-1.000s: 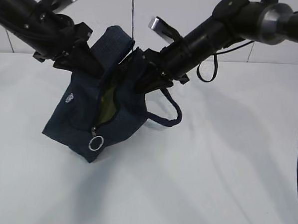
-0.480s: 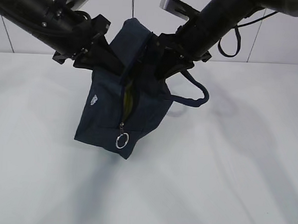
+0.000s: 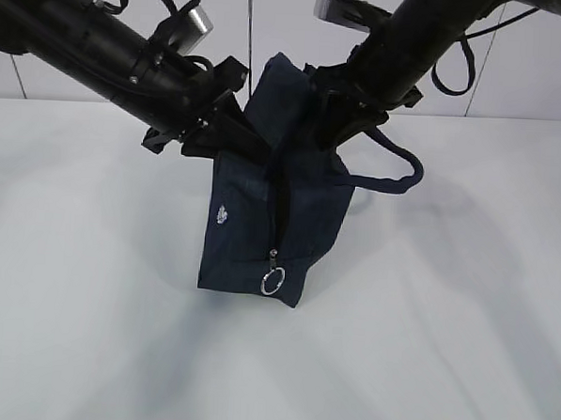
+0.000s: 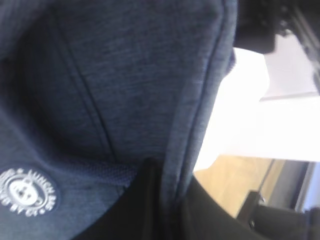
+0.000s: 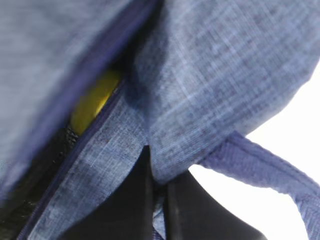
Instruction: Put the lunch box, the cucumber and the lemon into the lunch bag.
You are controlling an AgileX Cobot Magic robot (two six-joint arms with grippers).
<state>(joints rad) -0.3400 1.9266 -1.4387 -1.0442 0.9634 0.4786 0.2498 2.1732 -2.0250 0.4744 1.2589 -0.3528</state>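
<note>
Exterior, bag (image 3: 270, 224): hung clear of the table (image 3: 461, 351) between both arms; shifted right since a second ago, when it already hung at about the same height.
Exterior, zip: slit narrower than a moment earlier; yellow-green glimpse gone from this view; ring pull (image 3: 273, 281) low on the front.
Exterior, left gripper (image 3: 230, 137): clamped on the bag's upper left edge; fingers narrow, fabric between them.
Exterior, right gripper (image 3: 336, 128): pinched on the upper right edge, just above the loose handle (image 3: 395, 174).
Exterior, box and cucumber: not seen anywhere on the table; judged already inside.
Left wrist, bag (image 4: 125, 80): filled the view, logo (image 4: 27, 192) at lower left.
Left wrist, fingers (image 4: 150, 210): closed on a fold of cloth at the seam.
Right wrist, bag (image 5: 225, 70): cloth close up, handle strap (image 5: 260, 175) trailing lower right.
Right wrist, lemon (image 5: 95, 100): yellow patch visible through the gap in the opening, so inside the bag.
Right wrist, fingers (image 5: 130, 210): nearly together, cloth nipped between.
Meaning: packing judged done; shift looked like settling the contents or carrying the bag; slip of thin fabric from either pinch the main risk.
</note>
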